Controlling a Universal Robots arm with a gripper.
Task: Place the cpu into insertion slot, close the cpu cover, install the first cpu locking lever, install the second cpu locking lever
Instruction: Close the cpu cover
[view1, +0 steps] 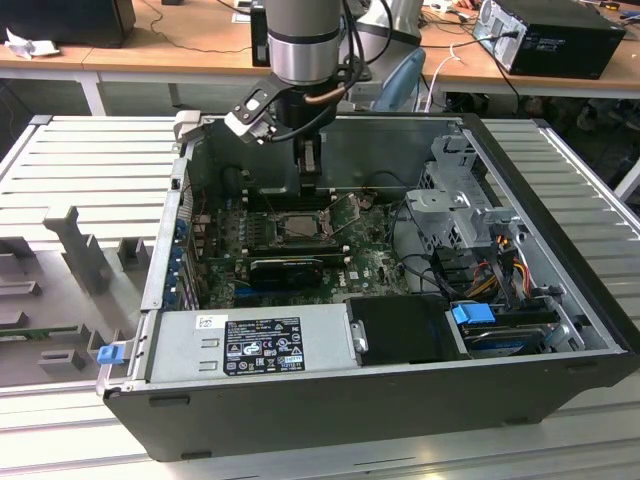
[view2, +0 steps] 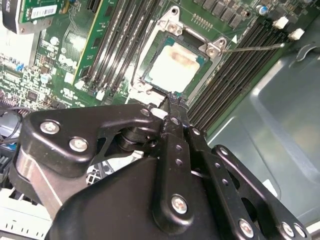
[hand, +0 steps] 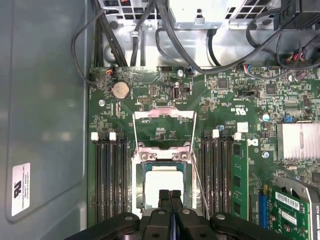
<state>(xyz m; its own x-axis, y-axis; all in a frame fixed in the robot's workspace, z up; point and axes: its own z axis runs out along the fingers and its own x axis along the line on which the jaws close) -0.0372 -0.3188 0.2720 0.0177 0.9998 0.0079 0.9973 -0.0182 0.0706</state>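
One arm (view1: 300, 40) upright, gripper (hand: 170, 193) pinched, over cpu (hand: 161, 182)

Electronics lab, open computer case (view1: 350, 410), cable-strewn workbench (view1: 180, 40)

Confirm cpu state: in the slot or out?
In. The cpu lies flat within the black rim of the insertion slot, in both wrist views.

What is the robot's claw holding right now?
Nothing, as far as shows: the gripper is shut and empty, by the edge of the cpu.
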